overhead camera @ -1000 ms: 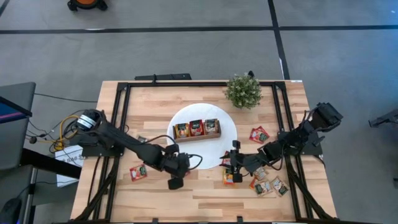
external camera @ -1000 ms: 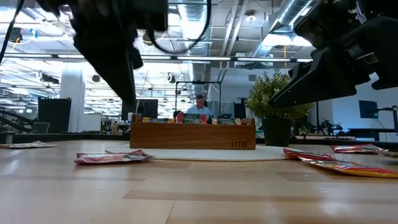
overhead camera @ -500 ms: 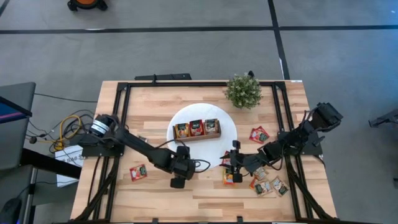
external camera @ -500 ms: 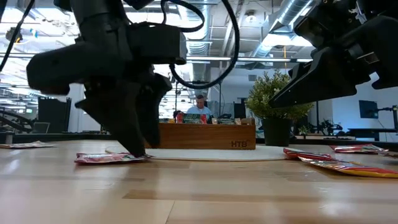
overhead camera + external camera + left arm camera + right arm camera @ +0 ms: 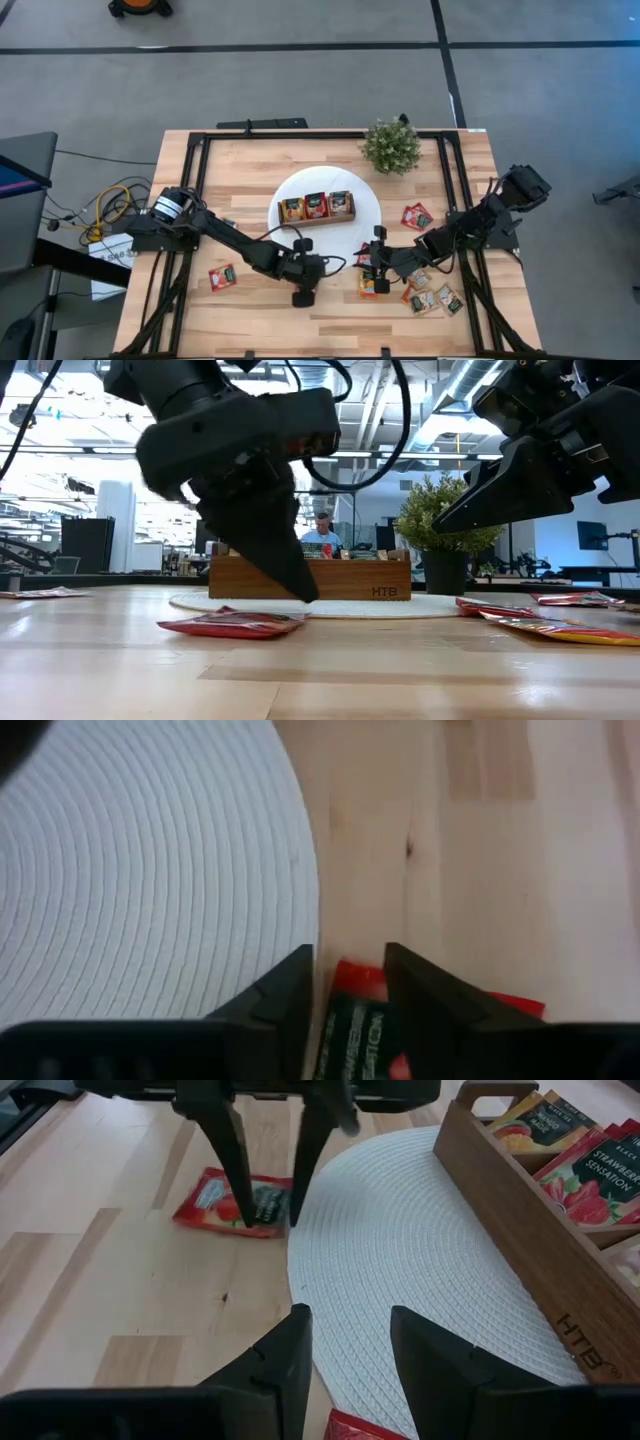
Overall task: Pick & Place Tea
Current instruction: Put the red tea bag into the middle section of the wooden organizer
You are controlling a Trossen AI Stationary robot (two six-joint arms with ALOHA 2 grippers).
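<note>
Landmark: round white woven placemat (image 5: 355,215) in the middle of the light wooden table (image 5: 250,165)
Left gripper (image 5: 268,1205): at the mat's near edge; its two dark fingers (image 5: 227,1150) stand apart, one on each side of a red paper tea sachet (image 5: 238,1202), tips down at the wrapper; whether they press it I cannot tell
Red sachet: flat on the wood just off the mat's rim, beside it and not on it; seen low on the table in the low view (image 5: 232,623)
Right gripper (image 5: 378,262): near the mat's right edge, fingers parted, nothing between them
Brown wooden three-compartment box (image 5: 317,208): on the mat, sachets standing in its compartments
Other sachets: one red sachet (image 5: 222,276) well off the mat's left side; two overlapping red ones (image 5: 416,216) off its right side; a loose cluster of sachets (image 5: 432,297) farther right, near the right arm
Small green bushy plant (image 5: 391,146): beyond the mat's far right edge
</note>
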